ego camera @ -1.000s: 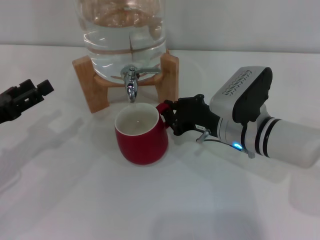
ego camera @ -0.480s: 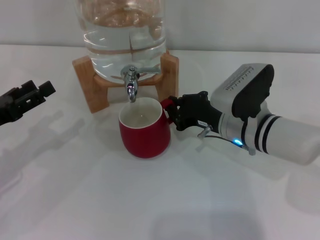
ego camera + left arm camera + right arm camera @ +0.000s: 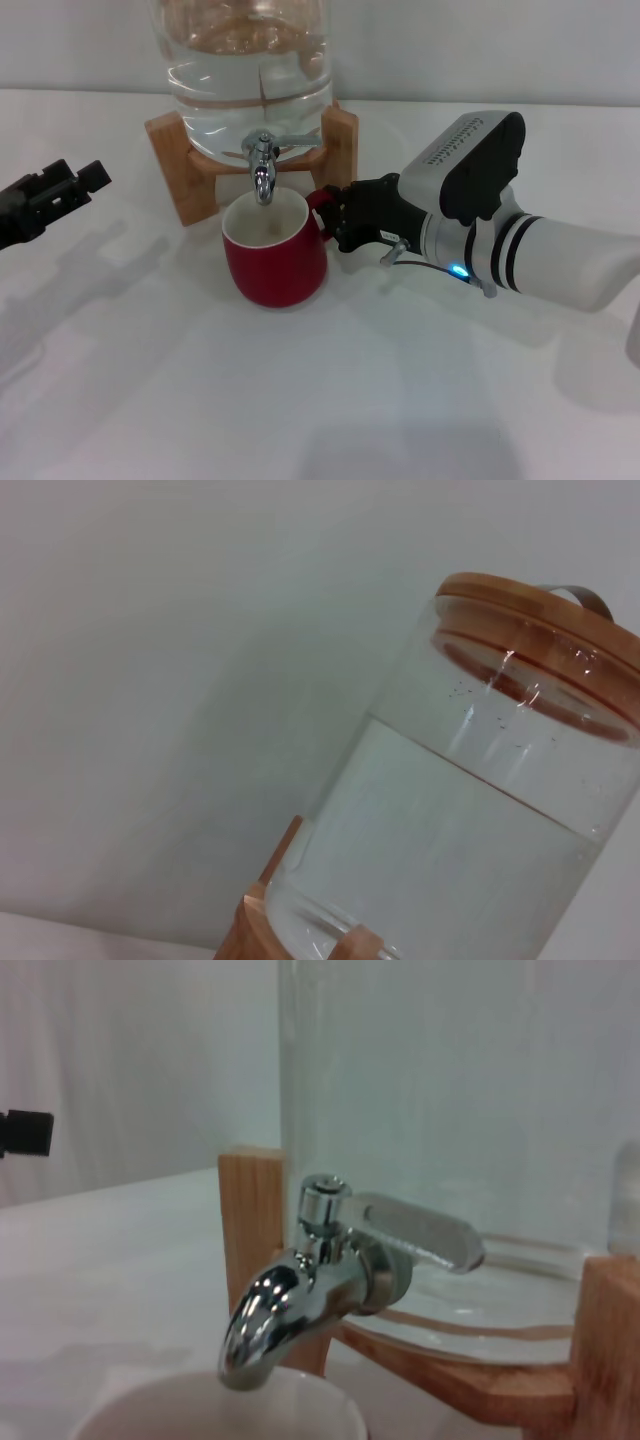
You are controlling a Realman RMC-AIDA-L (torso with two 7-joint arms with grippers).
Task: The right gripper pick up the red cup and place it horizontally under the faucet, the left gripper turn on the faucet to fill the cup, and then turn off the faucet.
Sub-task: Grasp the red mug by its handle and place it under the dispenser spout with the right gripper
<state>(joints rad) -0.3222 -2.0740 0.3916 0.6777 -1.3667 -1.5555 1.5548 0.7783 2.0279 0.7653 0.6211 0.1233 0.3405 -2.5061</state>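
Note:
The red cup [image 3: 274, 260] stands upright on the white table, its white mouth right below the chrome faucet [image 3: 262, 170]. My right gripper [image 3: 334, 218] is shut on the cup's handle from the right. In the right wrist view the faucet [image 3: 310, 1290] hangs just over the cup's white rim [image 3: 220, 1410], with its lever pointing sideways and no water running. My left gripper [image 3: 62, 187] hovers at the far left edge, well away from the faucet, with its fingers wide apart and nothing between them.
A glass water jar [image 3: 250, 70] rests on a wooden stand [image 3: 185, 170] at the back, against a pale wall. The left wrist view shows the jar [image 3: 470, 810] with its wooden lid. The white table [image 3: 300, 400] spreads out in front.
My right gripper has slid the cup left and back, just a little, to centre it under the spout. The left arm has not moved.

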